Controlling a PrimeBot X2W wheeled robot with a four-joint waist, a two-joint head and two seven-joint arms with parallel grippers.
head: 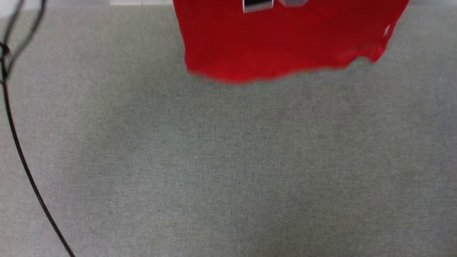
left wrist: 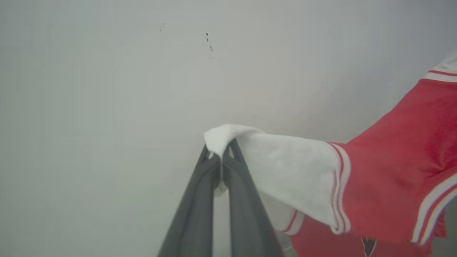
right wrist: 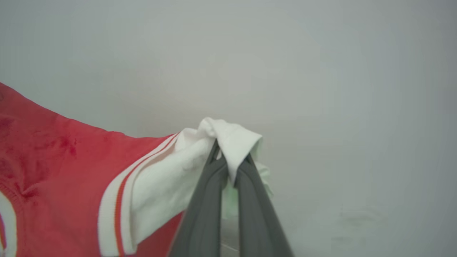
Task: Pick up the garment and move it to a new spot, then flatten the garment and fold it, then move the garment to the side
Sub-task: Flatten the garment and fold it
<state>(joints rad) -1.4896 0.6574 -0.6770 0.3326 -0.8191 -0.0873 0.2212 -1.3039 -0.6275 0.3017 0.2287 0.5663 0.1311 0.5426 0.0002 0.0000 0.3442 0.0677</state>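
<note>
Two-handed, hangs the garment (head: 285,39) wide at the far side, with left gripper (left wrist: 219,151) and right gripper (right wrist: 231,157) clamped on its sleeves (left wrist: 285,167), for flattening.

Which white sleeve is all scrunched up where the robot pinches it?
The sleeve in the right gripper: its white cloth bunches in folds over the shut jaws. The sleeve in the left gripper stretches out smoother.

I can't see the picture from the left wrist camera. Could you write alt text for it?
The left tool, two long dark fingers shut together, pinches the white sleeve of a red jersey, which stretches away to the right with red-and-white striped trim. Behind it is a plain pale grey surface with a few small dark specks.
</note>
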